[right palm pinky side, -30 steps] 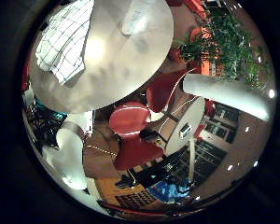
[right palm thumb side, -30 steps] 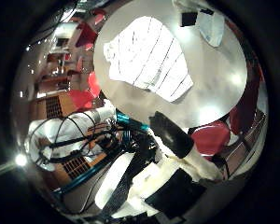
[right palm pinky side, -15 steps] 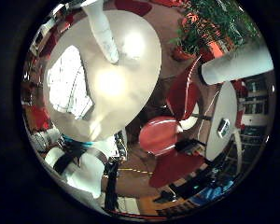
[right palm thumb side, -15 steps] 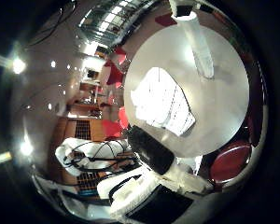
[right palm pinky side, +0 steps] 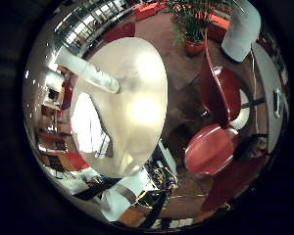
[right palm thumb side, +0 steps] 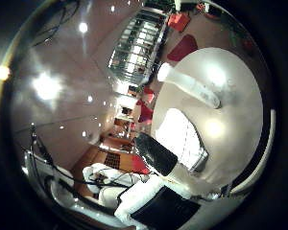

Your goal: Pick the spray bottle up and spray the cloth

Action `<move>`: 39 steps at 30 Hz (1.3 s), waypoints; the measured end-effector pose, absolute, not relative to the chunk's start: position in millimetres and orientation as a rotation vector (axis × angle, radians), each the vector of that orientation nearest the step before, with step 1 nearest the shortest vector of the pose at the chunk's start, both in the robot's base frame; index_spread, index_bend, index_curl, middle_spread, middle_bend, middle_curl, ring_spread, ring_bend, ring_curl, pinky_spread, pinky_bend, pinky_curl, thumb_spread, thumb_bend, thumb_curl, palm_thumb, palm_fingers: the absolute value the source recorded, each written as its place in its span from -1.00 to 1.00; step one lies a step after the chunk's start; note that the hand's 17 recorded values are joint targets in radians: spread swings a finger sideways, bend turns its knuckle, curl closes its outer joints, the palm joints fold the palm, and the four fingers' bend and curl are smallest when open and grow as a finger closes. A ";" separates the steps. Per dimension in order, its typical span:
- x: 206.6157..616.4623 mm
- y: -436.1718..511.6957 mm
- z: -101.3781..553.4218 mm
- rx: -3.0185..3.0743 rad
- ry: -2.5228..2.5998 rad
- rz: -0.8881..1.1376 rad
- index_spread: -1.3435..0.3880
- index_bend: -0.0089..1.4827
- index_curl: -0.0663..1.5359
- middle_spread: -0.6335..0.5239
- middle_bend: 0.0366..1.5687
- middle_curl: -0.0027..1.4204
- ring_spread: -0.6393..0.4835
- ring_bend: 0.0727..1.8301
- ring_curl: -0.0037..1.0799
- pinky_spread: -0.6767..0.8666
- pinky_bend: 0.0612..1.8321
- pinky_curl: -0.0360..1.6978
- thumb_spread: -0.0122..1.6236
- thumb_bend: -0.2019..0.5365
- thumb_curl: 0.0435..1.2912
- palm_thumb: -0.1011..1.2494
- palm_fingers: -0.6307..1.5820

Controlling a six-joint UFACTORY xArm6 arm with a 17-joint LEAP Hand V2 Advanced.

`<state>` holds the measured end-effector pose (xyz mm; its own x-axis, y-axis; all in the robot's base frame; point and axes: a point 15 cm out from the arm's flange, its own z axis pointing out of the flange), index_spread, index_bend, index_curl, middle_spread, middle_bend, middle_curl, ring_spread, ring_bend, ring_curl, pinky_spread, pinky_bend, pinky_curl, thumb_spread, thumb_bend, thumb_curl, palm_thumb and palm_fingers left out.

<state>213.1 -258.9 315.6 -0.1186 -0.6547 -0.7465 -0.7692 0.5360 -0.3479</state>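
Note:
A white spray bottle (right palm pinky side: 85,71) is on the round white table (right palm pinky side: 137,93), a short way from a white cloth with dark check lines (right palm pinky side: 89,124) that lies flat on the tabletop. The right thumb side palm view shows the same bottle (right palm thumb side: 189,82), cloth (right palm thumb side: 185,137) and table (right palm thumb side: 230,105), all small and well away from the palm. My right hand (right palm thumb side: 156,156) shows there as a black finger and white body, held off to the side of the table. The finger looks relaxed and touches nothing.
Red chairs (right palm pinky side: 212,149) stand around the table, with another (right palm pinky side: 219,86) beside it. A potted plant (right palm pinky side: 191,20) and a white pillar (right palm pinky side: 240,29) stand beyond. The arm's white body (right palm pinky side: 122,196) is by the table's edge. Ceiling lights (right palm thumb side: 43,86) fill much of the thumb side view.
The whole picture has swung, so the camera turned and drew back from the table. The table, cloth and bottle now look smaller, and more ceiling shows. The bottle and cloth have not moved on the table.

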 end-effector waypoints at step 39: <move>389.3 -169.3 243.2 -1.021 1.634 0.110 0.42 -0.78 -0.57 0.35 -0.69 -0.45 0.50 -0.55 -0.45 0.42 -0.70 -0.60 0.27 -0.50 -0.58 -0.01 -0.24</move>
<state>389.3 -169.3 243.2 0.0271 -0.5519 -0.8335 -0.6585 0.6175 -0.4303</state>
